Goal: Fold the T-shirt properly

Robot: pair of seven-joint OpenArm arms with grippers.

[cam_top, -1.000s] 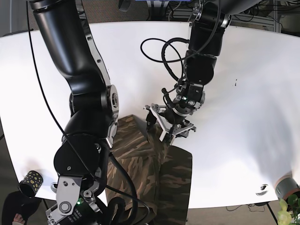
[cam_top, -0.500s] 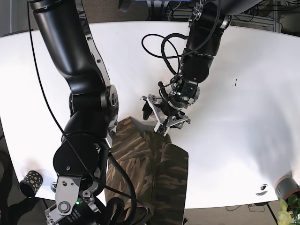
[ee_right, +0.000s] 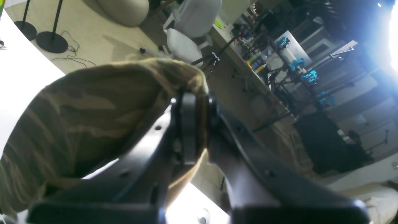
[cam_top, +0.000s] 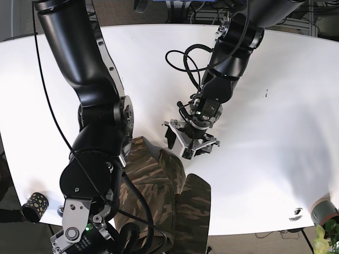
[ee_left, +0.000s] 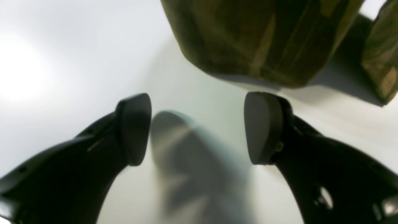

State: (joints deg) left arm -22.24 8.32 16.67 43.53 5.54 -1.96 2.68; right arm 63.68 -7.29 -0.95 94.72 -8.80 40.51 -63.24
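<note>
Left pincer [ee_left: 196, 127] gapes wide and empty just short of the T-shirt [cam_top: 169, 201]; right pincer [ee_right: 189, 124] pinches a shirt edge. Bunched at the table [cam_top: 275, 132] front edge, the shirt looks barely folded: most work remains.

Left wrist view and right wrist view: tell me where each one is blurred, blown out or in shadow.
Left wrist view: the T-shirt at the top is soft and out of focus, the table glares white at left, and a smeared shadow lies between the open fingers. Right wrist view: strong blue-white flare at the upper right, background room dim, fingers dark against bright table.
</note>
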